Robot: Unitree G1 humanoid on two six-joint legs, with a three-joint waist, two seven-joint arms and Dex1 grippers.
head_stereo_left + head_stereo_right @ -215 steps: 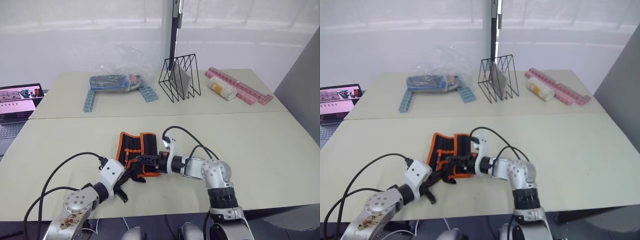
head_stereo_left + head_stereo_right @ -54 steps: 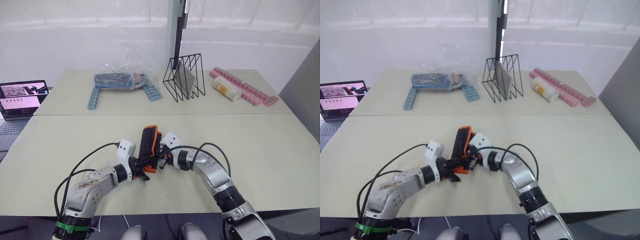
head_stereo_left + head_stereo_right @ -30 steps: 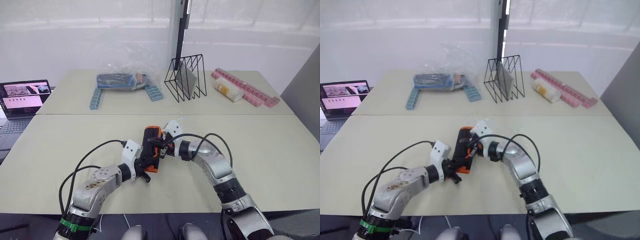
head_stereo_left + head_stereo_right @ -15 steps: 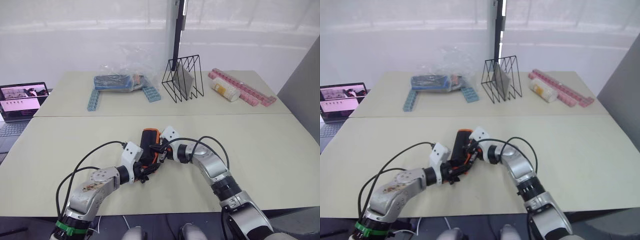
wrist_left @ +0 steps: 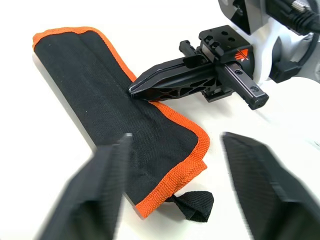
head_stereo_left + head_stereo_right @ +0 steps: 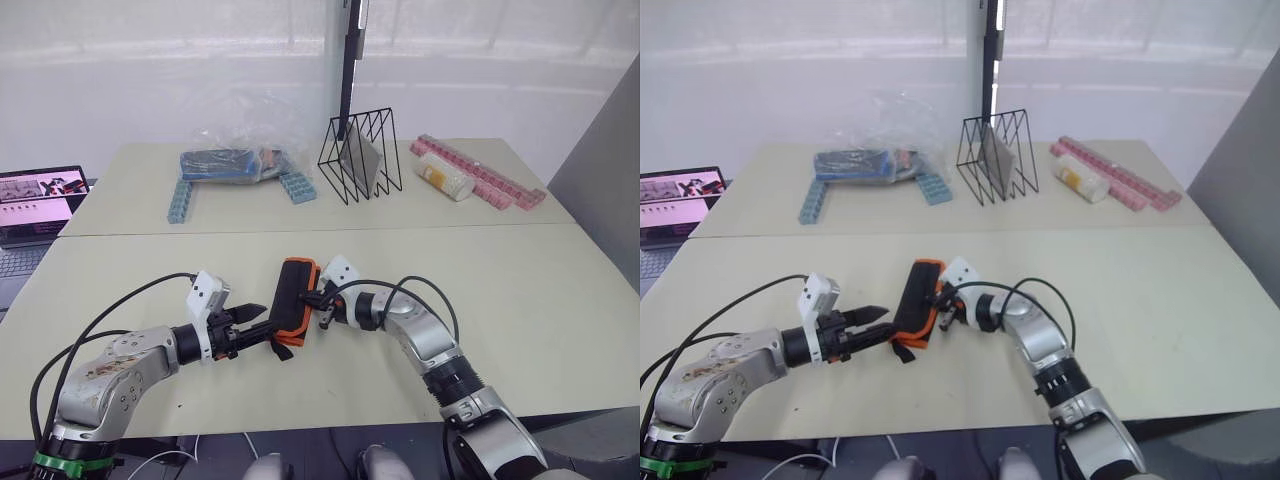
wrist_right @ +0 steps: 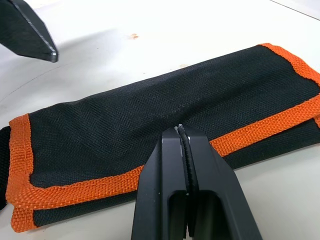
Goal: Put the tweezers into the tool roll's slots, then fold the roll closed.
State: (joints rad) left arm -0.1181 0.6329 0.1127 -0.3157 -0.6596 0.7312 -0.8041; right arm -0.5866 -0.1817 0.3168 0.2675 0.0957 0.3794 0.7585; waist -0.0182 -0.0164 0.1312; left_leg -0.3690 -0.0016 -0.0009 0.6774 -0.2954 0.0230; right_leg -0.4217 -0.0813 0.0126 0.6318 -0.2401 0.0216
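The tool roll lies folded shut near the table's front edge, no tweezers or slots exposed; the task appears essentially complete. The right gripper, fingers pressed together and empty, touches the roll's orange edging. The left gripper sits just beside it, spread wide, holding nothing.

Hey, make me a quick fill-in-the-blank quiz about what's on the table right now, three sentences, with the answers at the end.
1. The tool roll lies folded, and its edging is ____.
2. The right gripper is shut, with its tip on the roll, while the left gripper is ____.
3. At the roll's near end, a short black ____ sticks out past the edging.

Missing words: orange; open; strap
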